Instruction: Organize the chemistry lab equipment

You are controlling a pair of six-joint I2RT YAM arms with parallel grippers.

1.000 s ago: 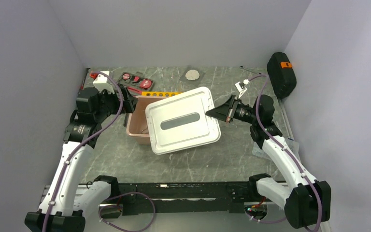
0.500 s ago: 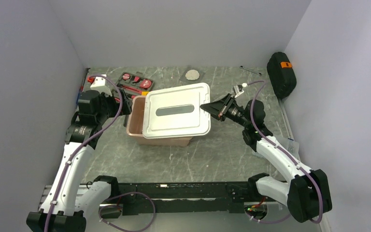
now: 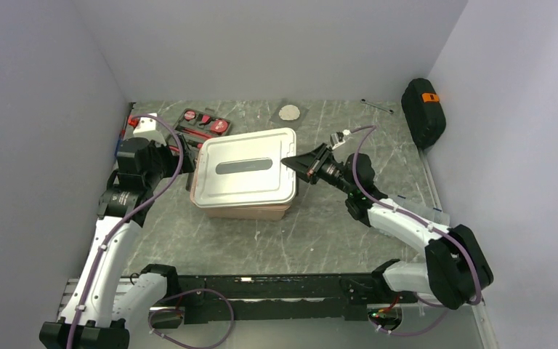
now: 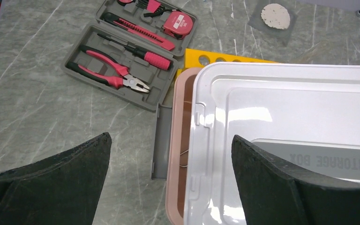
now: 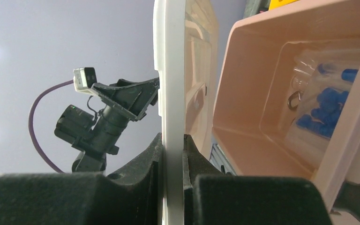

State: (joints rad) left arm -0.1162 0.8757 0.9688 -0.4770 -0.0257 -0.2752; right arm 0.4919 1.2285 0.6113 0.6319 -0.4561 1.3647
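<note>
Right claw (image 5: 172,140) pinches the edge of the white lid (image 3: 245,171), holding it over the pink bin (image 3: 243,213) mid-frame to cover the blue-capped tubes (image 5: 330,105); left claw (image 4: 168,140) gapes wide alongside

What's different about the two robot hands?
The left gripper is wide open and holds nothing; the right gripper is shut on the white lid at its edge. The left one is at the left end of the pink box, the right one at the right end. Both are black.

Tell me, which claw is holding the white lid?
The right gripper, pinching the white lid by its edge; the left gripper hangs wide open, holding nothing.
</note>
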